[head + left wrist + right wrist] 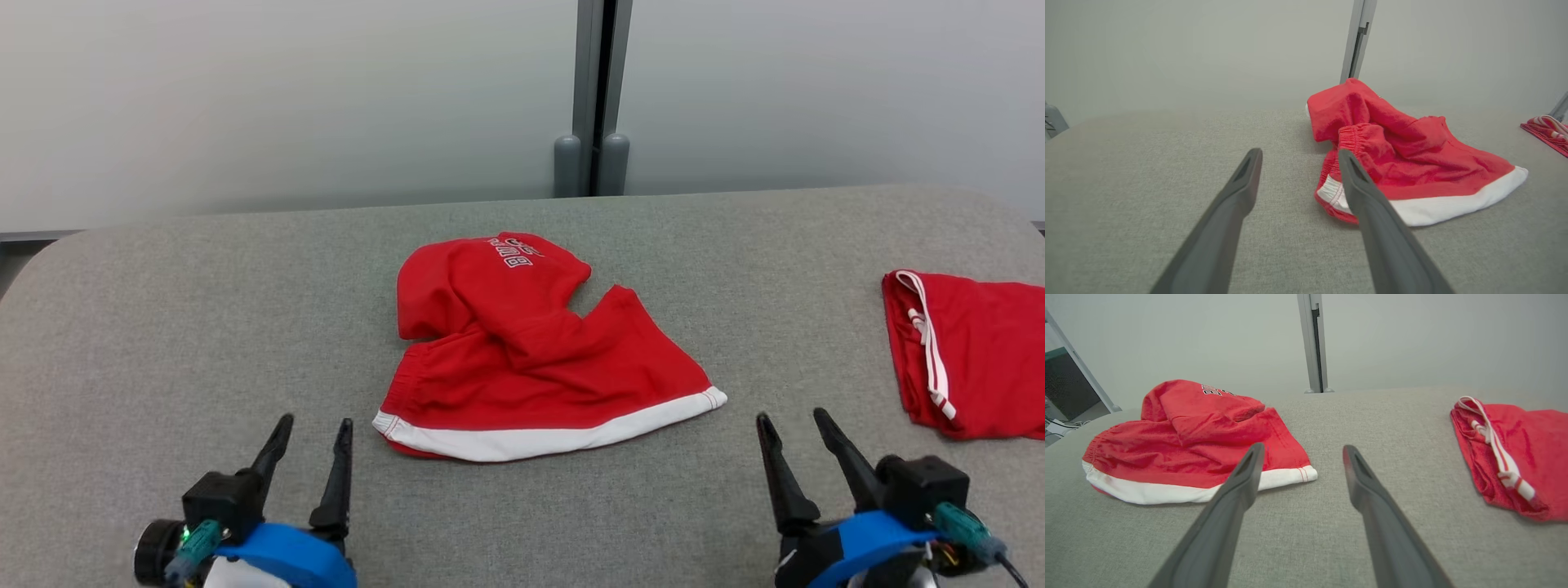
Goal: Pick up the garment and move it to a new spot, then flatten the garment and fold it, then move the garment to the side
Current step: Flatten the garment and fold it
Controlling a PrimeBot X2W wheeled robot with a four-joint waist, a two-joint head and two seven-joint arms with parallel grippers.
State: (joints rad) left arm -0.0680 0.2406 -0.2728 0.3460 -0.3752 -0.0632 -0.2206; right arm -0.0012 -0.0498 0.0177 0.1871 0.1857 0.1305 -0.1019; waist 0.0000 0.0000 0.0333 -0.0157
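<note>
From the head view, we face a grey cloth-covered surface (pixel 163 327) with rounded far corners, backed by a pale wall (pixel 286 98) that is split by a grey upright post (pixel 600 90). The red garment (pixel 522 359) lies crumpled at the middle of the surface, its white hem toward the near edge. A second red garment (pixel 971 351) sits at the right edge, well apart from it. Our left jaws and right jaws are by the near edge, one on each side of the garment, both parted and empty. In the left wrist view, bare surface runs toward the left edge, and the garment lies just beyond the open jaws. In the right wrist view, open surface stretches between the two garments up to the far edge.
</note>
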